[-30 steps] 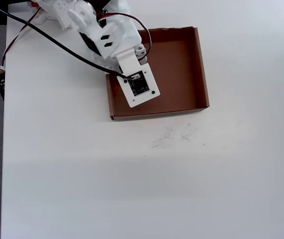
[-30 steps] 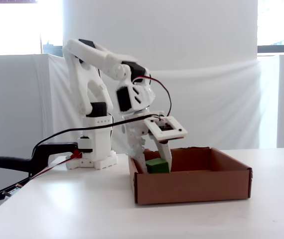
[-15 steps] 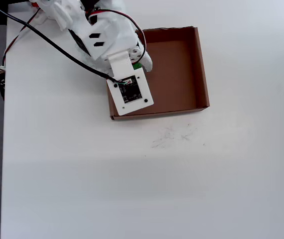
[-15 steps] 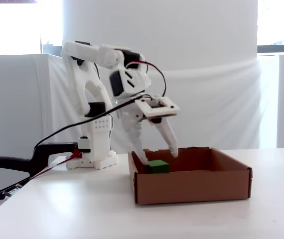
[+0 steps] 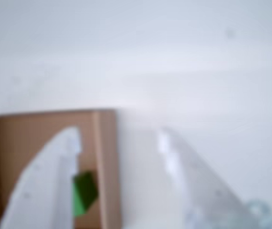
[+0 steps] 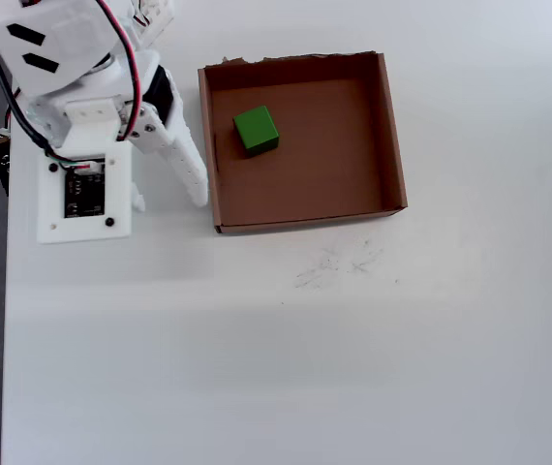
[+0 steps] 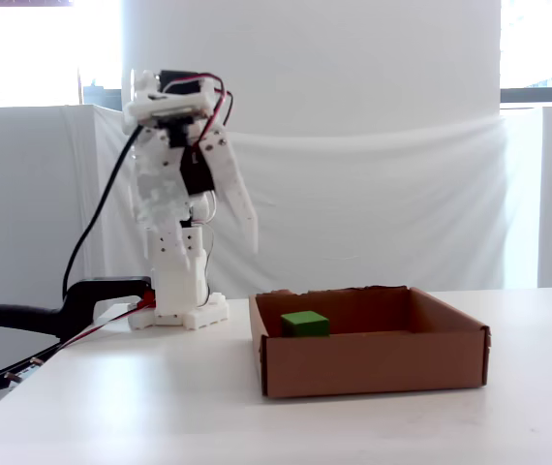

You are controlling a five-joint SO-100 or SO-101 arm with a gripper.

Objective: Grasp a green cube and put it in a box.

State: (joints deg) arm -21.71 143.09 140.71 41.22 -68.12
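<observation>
One green cube [image 6: 256, 130] sits inside the box [image 6: 391, 136], and my hand is not touching it.

In the overhead view, going from left to right, my arm [image 6: 73, 73] comes first, at the top left over the white worktop [image 6: 353, 349]. A flat white plate with a small dark board [image 6: 83, 193] hangs below it. Next comes my hand [image 6: 165, 179]. Its long white finger [image 6: 185, 165] points down, just left of the box wall. My hand is spread wide and holds nothing. Then comes the brown cardboard box. The cube lies on the box floor, in the upper left part, close to the left wall but not touching it. The rest of the box floor is bare. Below the box there are some faint grey scribbles [image 6: 339, 263] on the worktop.

In the fixed view, my hand [image 7: 203, 218] is up high, well above the box [image 7: 373, 358] and off to its left. A black clamp [image 7: 58, 305] lies by my base at the left. The cube [image 7: 304, 323] rests low in the box, near the left end.

In the wrist view everything is blurry. My two fingers [image 5: 45, 186] stand far apart. The cube [image 5: 86, 191] peeks out beside the left finger, inside the box [image 5: 108, 167].
</observation>
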